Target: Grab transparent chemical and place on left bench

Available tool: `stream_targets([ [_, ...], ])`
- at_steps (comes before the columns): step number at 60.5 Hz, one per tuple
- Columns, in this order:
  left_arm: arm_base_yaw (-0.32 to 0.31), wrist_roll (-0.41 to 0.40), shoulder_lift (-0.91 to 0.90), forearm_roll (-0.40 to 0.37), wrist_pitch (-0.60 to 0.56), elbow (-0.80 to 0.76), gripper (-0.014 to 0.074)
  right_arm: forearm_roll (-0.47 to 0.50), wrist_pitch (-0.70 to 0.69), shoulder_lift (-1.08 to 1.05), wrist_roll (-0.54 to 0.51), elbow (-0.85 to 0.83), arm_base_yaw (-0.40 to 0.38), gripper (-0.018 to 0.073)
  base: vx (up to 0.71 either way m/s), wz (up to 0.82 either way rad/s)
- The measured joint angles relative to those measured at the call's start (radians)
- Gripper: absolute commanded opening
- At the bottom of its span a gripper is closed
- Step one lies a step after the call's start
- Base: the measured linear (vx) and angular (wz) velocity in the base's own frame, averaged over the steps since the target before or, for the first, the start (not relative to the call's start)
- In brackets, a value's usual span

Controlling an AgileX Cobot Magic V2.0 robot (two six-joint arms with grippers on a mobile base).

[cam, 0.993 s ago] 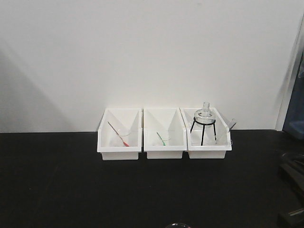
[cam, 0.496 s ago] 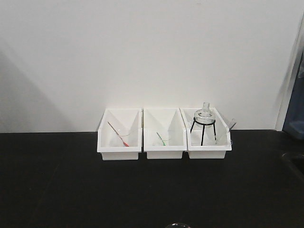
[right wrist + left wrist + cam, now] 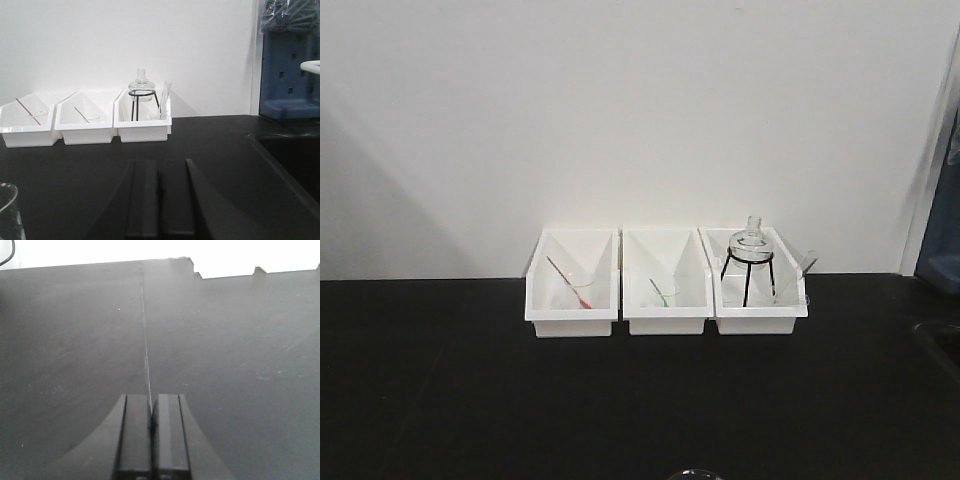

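Transparent chemical (image 3: 164, 100): beaker with pipette, right white bin (image 3: 760, 318), beside flask on tripod (image 3: 749, 262); clearest from right wrist. Bench (image 3: 440, 400): matte black, seam visible only to left wrist. Left gripper (image 3: 151, 437), right gripper (image 3: 160, 200): fingers pressed together, empty.

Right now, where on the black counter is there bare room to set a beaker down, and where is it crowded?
The black counter is bare from the three white bins forward to the near edge, and left of the left bin. It is crowded along the wall: the bins stand side by side, the right one holding a flask on a stand. A glass rim shows at the near edge; a sink lies far right.
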Motion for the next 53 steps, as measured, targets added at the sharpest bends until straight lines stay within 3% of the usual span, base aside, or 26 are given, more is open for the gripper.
stream_targets([
  [53,0.000,0.000,0.000,0.000,0.000,0.000,-0.0003,0.000,0.019,0.000,-0.001,0.000,0.000,-0.0007,0.00,0.00],
])
